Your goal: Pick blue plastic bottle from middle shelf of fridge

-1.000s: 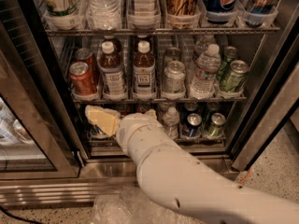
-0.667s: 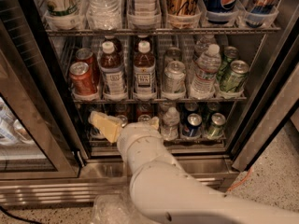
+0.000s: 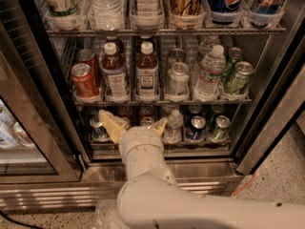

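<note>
The blue plastic bottle (image 3: 147, 73), brown drink with a white cap and a white label with black print, stands upright in the third lane of the middle shelf (image 3: 162, 100) of the fridge (image 3: 267, 104). Its twin with the paler label (image 3: 115, 74) stands just left of it. My gripper (image 3: 136, 125) is below the middle shelf, in front of the bottom rack's cans and slightly left of the bottle. It is open and empty, with one cream finger (image 3: 111, 124) to the left and the other (image 3: 159, 126) to the right. My white arm hides part of the bottom rack.
Red cans (image 3: 84, 80) stand at the shelf's left; a silver can (image 3: 177, 78), a ribbed water bottle (image 3: 208, 71) and green cans (image 3: 238, 78) stand to the right. Big cups and large bottles fill the rack above (image 3: 167, 31). The open glass door (image 3: 28, 128) is on the left.
My arm has shifted to the right and dropped a little. The gripper has turned, so its right finger now shows. The bottles and cans have not moved.
</note>
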